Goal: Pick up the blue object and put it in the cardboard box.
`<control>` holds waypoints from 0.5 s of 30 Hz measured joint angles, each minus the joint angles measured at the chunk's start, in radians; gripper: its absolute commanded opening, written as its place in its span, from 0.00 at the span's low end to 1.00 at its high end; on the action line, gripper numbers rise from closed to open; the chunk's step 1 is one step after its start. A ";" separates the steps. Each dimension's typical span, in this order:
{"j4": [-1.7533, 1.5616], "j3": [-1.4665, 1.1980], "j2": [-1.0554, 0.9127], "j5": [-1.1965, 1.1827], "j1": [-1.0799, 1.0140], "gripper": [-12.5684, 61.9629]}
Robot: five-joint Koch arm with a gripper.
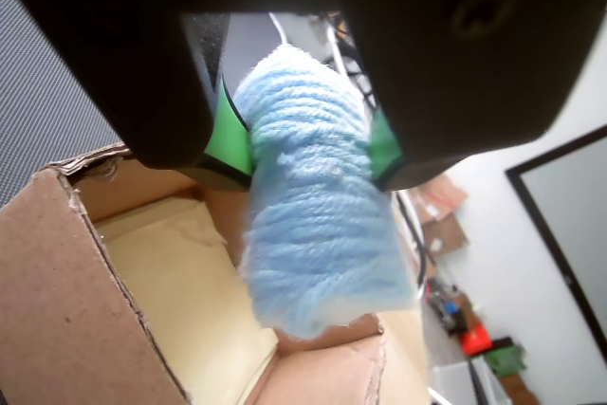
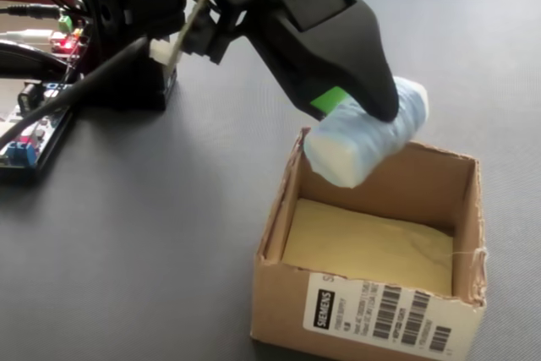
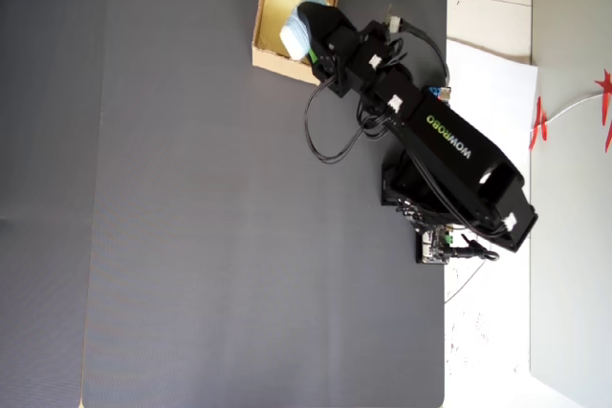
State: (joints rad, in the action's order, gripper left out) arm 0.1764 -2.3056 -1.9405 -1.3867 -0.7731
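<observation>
The blue object (image 1: 313, 206) is a pale blue yarn-like roll held between the green-padded jaws of my gripper (image 1: 308, 144), which is shut on it. From the fixed view the roll (image 2: 368, 137) hangs over the far edge of the cardboard box (image 2: 279, 293), just above its yellowish floor, with the gripper (image 2: 359, 112) over it. Seen from overhead, the gripper (image 3: 311, 31) holds the roll (image 3: 296, 37) above the box (image 3: 260, 16) at the mat's top edge.
The dark grey mat (image 2: 127, 234) surrounds the box. The arm's base and circuit boards (image 2: 42, 107) with cables stand at the left of the fixed view. Overhead, white floor (image 3: 488, 74) lies to the right of the mat.
</observation>
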 measured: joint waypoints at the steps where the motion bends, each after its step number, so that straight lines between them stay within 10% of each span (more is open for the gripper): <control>1: 0.000 0.000 0.003 0.000 0.000 0.56; 15: -0.018 -0.018 -0.032 -0.078 0.067 0.61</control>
State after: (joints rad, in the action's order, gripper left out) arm 0.1580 -2.3240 -1.9727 -1.4650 -0.7056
